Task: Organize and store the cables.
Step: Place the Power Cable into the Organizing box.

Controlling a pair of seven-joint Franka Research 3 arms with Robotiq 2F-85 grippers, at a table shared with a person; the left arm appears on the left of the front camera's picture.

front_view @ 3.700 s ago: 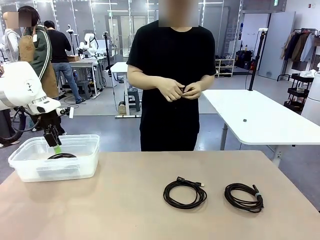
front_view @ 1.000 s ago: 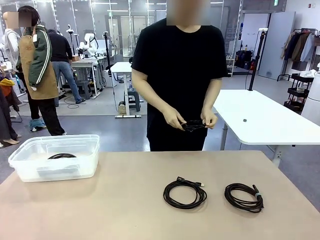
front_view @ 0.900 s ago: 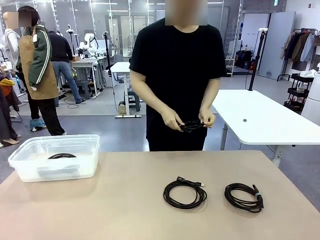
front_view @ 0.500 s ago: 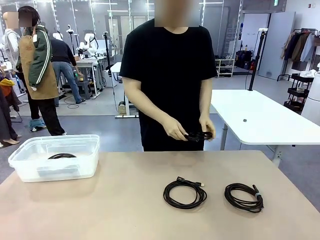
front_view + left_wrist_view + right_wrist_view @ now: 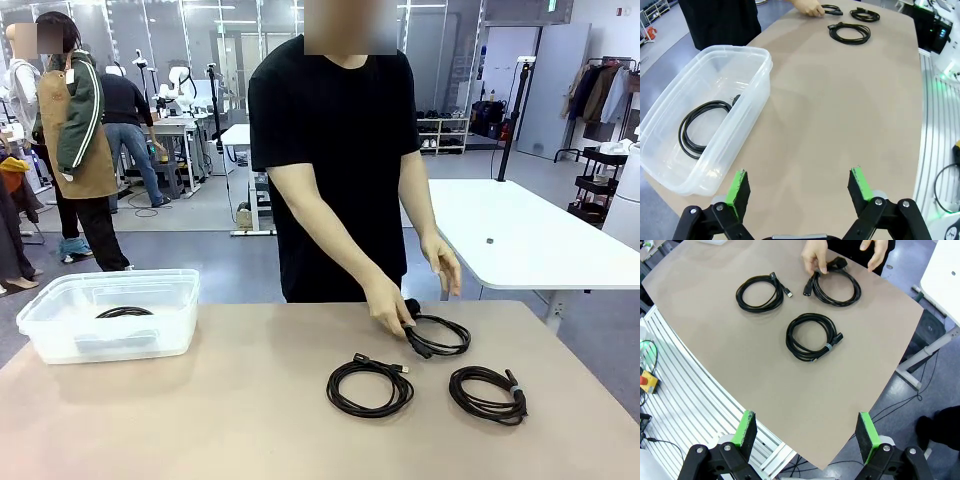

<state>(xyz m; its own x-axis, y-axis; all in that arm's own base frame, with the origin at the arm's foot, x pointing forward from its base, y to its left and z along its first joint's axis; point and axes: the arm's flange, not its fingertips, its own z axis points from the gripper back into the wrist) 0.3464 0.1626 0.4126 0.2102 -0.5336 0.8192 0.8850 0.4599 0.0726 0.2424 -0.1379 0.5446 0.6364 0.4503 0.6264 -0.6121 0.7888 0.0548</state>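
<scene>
1. Tan, flat tabletop, stretching from the near edge to the far side.
2. At the far edge, right of centre, a person in a black short-sleeved T-shirt, both arms lowered toward the table.
3. Clear, rectangular, open-topped plastic bin, set at the far left of the tabletop, well apart from the loose coils.
4. Black, green-padded left gripper, jaws spread wide with nothing between them. Hanging above the left part of the tabletop near the bin, touching nothing.
5. Black, green-padded right gripper, jaws likewise spread wide and empty. Hanging high just off the right end of the tabletop, well apart from the three loose coils.
6. Thin black cord in a round coil, the binned cable, lying flat on the bin's floor.
7. Another round coil of thin black cord, the middle cable, flat on the tabletop right of centre, a small plug end poking out at its far right.
8. Similar black coil bound by a grey tie, the right cable, flat near the right edge, apart from the middle cable.
9. Looser black coil with a thick plug end, the far cable, lying just beyond and between those two.
10. On the far cable's left end, the person's right hand, fingers closed around the cord.
11. Right of that coil, the person's left hand, open above the far edge, touching nothing.
</scene>
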